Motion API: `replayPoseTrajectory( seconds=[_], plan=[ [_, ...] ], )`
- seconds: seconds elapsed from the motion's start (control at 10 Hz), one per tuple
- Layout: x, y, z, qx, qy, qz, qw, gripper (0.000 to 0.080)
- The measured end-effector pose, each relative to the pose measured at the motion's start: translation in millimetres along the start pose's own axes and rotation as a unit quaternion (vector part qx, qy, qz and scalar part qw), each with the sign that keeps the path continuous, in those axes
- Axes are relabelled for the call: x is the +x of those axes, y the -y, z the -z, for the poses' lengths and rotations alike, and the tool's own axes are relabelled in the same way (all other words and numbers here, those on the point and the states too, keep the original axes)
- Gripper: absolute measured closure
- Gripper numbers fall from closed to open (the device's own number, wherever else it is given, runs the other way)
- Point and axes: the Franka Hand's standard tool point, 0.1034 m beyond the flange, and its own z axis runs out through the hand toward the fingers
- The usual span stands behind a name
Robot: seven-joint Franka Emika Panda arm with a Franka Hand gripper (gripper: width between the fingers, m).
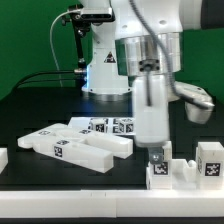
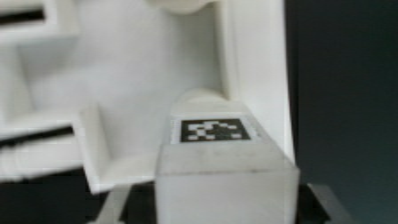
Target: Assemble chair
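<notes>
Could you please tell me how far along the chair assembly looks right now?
Done: one leg stands fixed in the seat; the chair back lies flat at the exterior view's left. In hand: the gripper is closed on a tagged block, low near the front, with another tagged piece to its right in that view. Left: seemingly most of the joining.

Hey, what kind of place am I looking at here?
Probably a robotics lab bench: a robot arm over a black table, tagged white chair pieces laid out, and a green backdrop behind.

Chair piece blurred, cropped at the wrist view's edge.
</notes>
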Motion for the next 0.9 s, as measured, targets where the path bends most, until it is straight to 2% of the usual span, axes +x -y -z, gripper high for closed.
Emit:
replayPoseTrajectory(
  seconds=[0.2,0.3,0.4,0.5,0.6,0.8,0.9],
  plan=[
    [-0.1,-0.2,-0.5,-0.001,-0.001,0.044,0.999,0.0499],
    [-3.1,-0.9,-0.3,-0.005,-0.007,0.131,0.991,0.0307],
    [-9.4,-3.6,-1.8,-0.007,-0.008,0.240,0.971,0.0203],
    [-12.0,-5.1,-2.7,-0.009,-0.006,0.320,0.947,0.0203],
    [-11.0,-4.9,-2.9,-0.009,-0.006,0.338,0.941,0.0160],
    [-10.3,-4.7,-3.0,-0.010,-0.007,0.398,0.917,0.0152],
    [-9.5,-3.8,-2.1,-0.011,-0.011,0.455,0.890,0.0152]
  ],
)
